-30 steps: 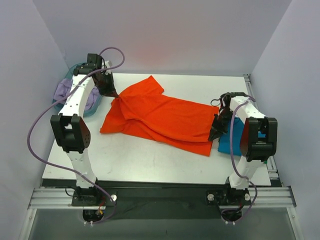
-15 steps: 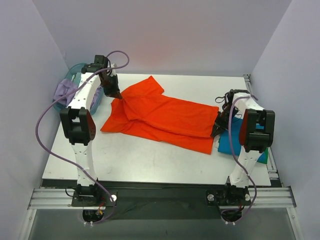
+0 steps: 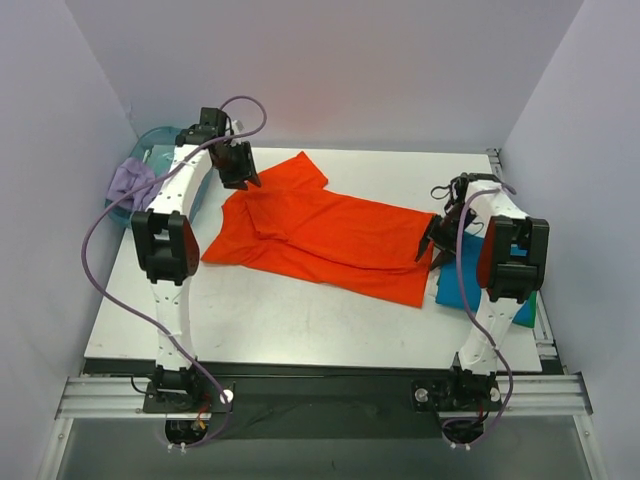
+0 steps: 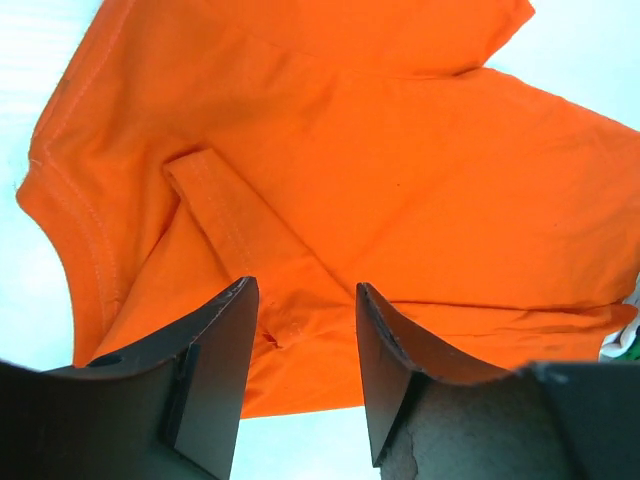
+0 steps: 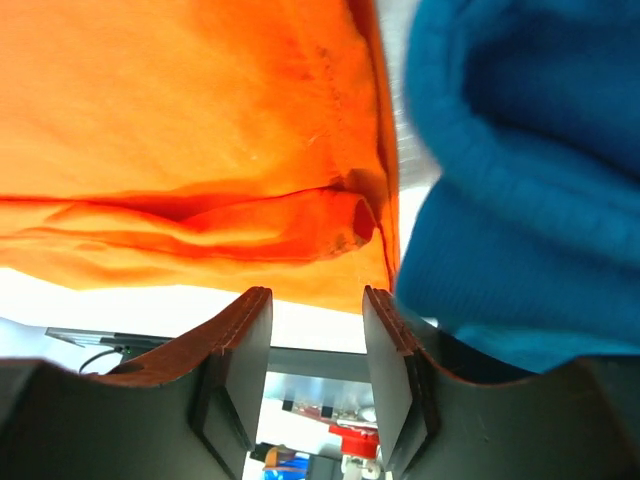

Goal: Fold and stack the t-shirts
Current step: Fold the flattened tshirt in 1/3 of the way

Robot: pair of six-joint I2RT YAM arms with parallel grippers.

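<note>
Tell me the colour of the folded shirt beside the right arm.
The folded shirt is plain teal-blue; the right wrist view shows it best.

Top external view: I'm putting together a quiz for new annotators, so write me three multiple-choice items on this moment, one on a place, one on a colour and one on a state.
1. Where does the folded teal-blue shirt lie?
A. at the right edge of the table
B. at the far left
C. in the middle

2. What colour is the spread-out shirt?
A. green
B. orange-red
C. white

3. How is the left tool set?
A. shut on a sleeve
B. open, holding nothing
C. out of view

Answers:
1 A: it lies at the right edge in the top view.
2 B: the cloth is orange-red in every view.
3 B: the left wrist view shows its jaws apart with nothing between them.
</note>
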